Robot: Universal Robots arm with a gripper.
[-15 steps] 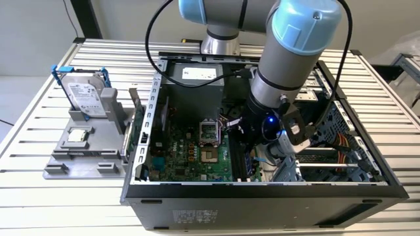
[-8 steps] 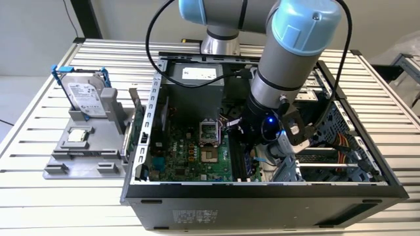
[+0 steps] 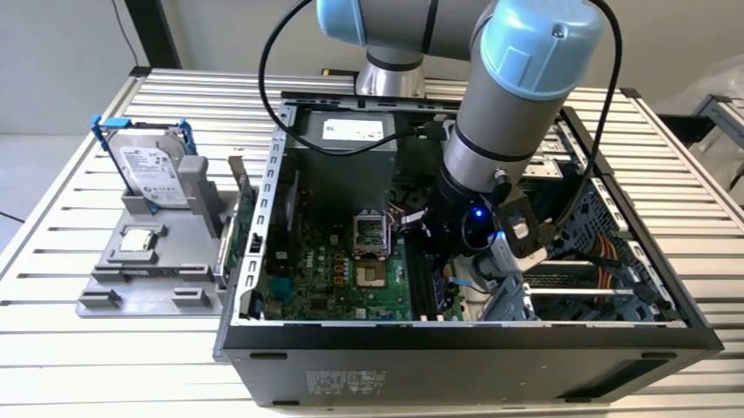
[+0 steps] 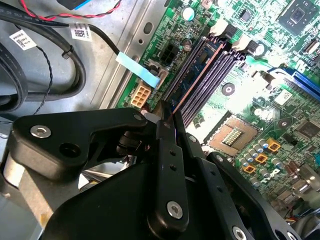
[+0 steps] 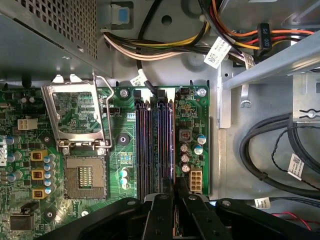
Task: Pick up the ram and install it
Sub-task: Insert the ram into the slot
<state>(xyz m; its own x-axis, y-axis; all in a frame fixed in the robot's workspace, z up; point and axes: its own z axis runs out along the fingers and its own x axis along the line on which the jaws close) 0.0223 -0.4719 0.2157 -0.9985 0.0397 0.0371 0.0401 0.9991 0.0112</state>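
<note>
While the arm reaches down into the open computer case (image 3: 465,335) on the table (image 3: 70,348) in the exterior view, the hard drive (image 3: 152,170) and processor chip (image 3: 139,239) sit on the grey holder (image 3: 145,270) at that view's left. Second wrist view: gripper (image 4: 167,117) closed narrow on the ram (image 4: 197,75), edge-on in the memory slots (image 4: 215,65), blue-tagged cable (image 4: 140,72) close beside. First wrist view: gripper (image 5: 176,192) over those slots, empty processor socket (image 5: 85,175) alongside.

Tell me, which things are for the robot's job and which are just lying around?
For the job: ram, claw shut on it, memory slots.
Just lying about: hard drive, processor chip, grey stand, cables.
</note>
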